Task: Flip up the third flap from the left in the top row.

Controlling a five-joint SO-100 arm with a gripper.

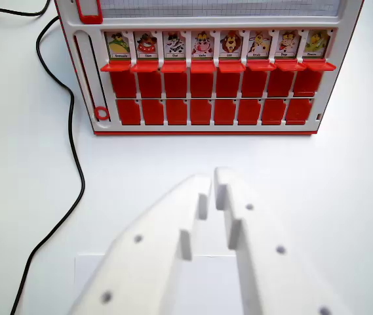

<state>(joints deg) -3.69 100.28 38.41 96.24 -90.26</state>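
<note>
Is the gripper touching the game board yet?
No. The gripper hangs over bare white table, clearly short of the red game board.

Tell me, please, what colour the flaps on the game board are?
The flaps are red, set in a white-framed game board; the wrist view, the only one, shows them plainly.

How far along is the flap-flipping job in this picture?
Done: all eight picture flaps in the farthest row already stand up, the third from the left included. In hand: nothing; the gripper hovers short of the board, nearly closed. Left: two nearer rows lie flat.
</note>
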